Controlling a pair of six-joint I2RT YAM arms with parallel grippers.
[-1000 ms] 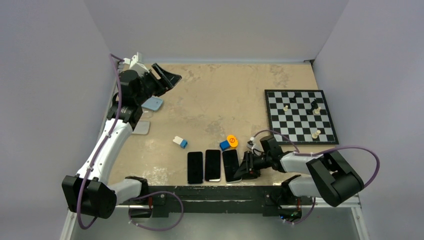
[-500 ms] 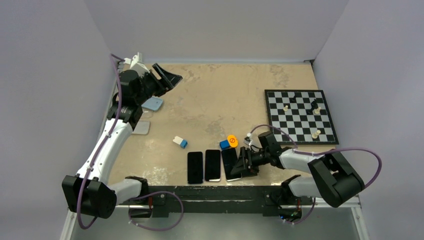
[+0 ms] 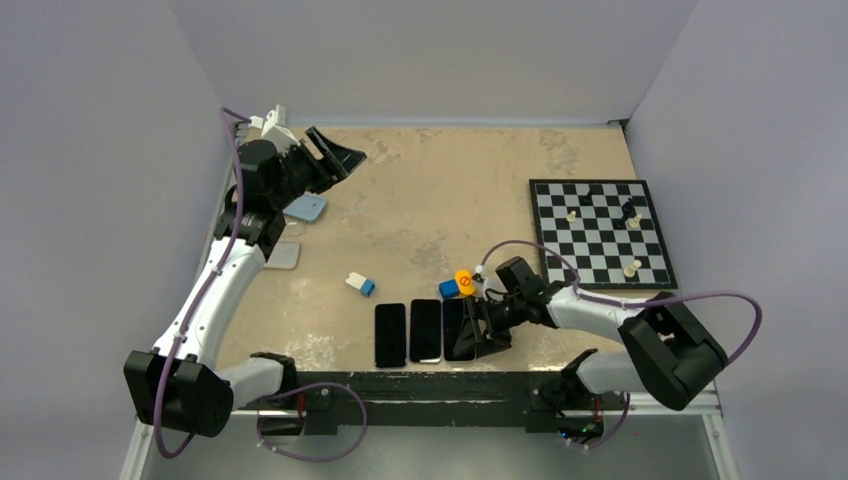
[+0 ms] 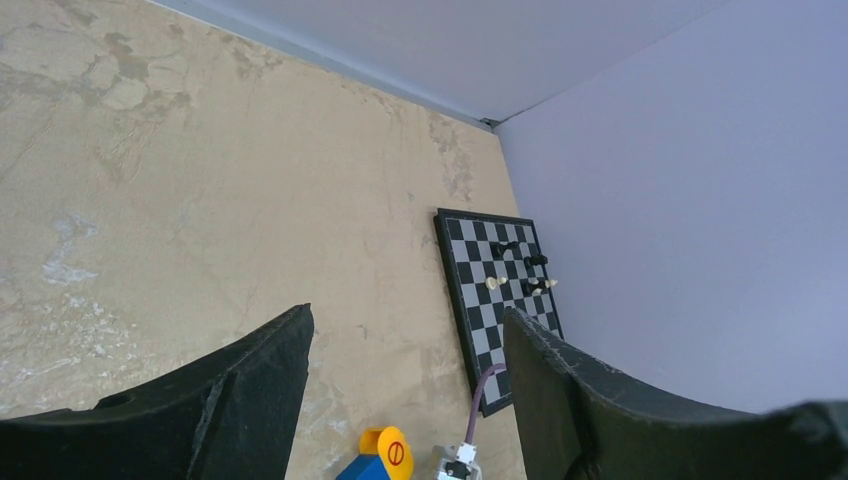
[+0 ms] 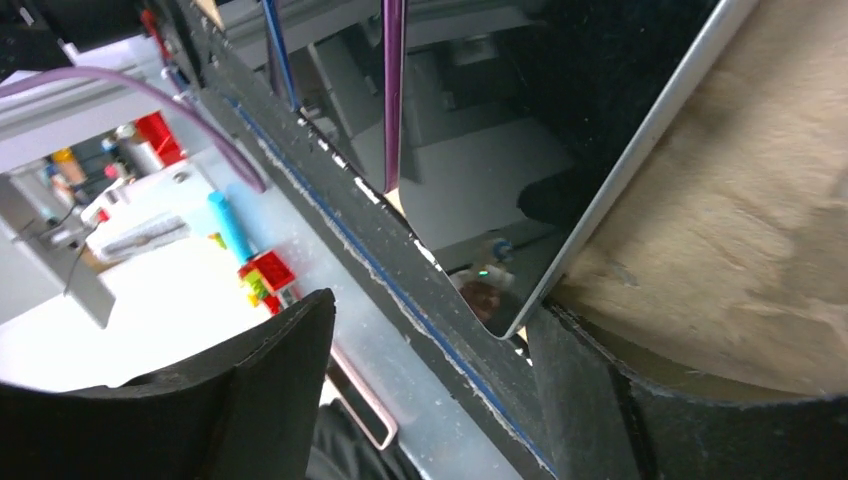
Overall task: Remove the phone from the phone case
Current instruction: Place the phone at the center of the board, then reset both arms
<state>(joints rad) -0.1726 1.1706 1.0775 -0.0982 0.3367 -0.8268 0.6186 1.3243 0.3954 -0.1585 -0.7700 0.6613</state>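
— Phones [image 3: 424, 331] side by side, left of the chessboard [image 3: 600, 232]: why?
— Probably set down bare. Right gripper [image 3: 480, 335], spread, straddles the corner of the one nearest the chessboard. The left gripper [image 3: 335, 152], spread and empty, hangs far left of it near a pale phone case [image 3: 305, 208].

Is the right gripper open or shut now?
Open: the right gripper has its fingers wide apart, a corner of the phone between them.

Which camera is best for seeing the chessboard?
The top camera: the whole chessboard shows, with its pieces. The left wrist camera sees it far off and slanted. The right wrist camera misses it.
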